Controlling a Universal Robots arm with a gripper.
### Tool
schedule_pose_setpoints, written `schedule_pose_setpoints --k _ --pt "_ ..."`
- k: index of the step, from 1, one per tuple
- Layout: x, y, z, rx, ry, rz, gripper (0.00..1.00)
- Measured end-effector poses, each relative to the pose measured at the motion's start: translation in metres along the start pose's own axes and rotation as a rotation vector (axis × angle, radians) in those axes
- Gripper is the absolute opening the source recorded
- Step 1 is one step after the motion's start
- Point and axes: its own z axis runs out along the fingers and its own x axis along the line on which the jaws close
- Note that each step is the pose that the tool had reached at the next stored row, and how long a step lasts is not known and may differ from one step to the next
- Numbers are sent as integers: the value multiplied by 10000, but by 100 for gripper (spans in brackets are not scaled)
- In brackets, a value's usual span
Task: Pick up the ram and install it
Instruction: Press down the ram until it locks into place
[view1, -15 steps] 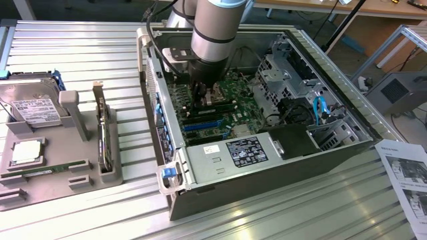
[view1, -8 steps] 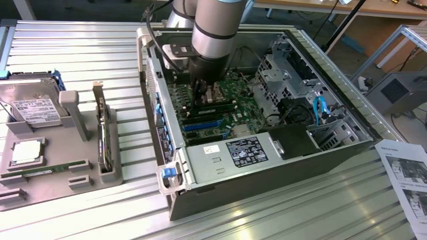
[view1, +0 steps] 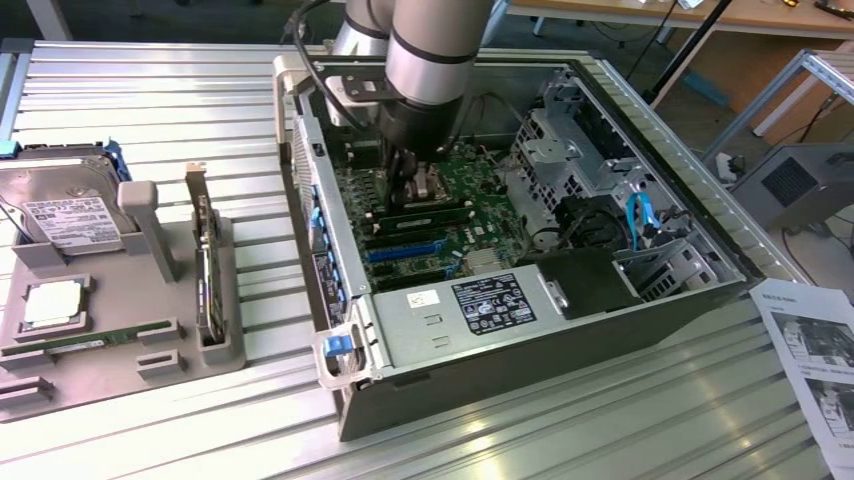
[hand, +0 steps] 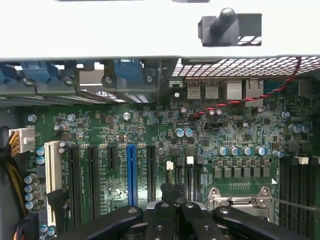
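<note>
Exterior view: gripper (view1: 422, 178) lowered inside open computer case (view1: 667, 300) at upper centre, above motherboard (view1: 467, 215). Ram (view1: 74, 345) lying flat in grey holder tray (view1: 187, 368) at lower left, well apart.

Wrist view: gripper (hand: 172, 202) fingers pressed together, empty, over motherboard (hand: 150, 130), near blue slot (hand: 131, 172).

Big round arm (view1: 430, 50), shiny silver-grey like a pipe, with a dark band around it. Black part lower down, boxy and thick. Black cable (view1: 310, 70) looping along the side of the arm. Gripper (hand: 172, 212) all black, made of chunky rounded bars with smooth shiny edges. Small round screws (hand: 159, 227) dotted along the bars. Black fingers (hand: 166, 192) pressed close together in the middle.
</note>
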Motion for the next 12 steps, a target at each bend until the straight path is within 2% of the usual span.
schedule_pose_setpoints --k 12 --pt "-2 -3 -145 0 -1 -1 11"
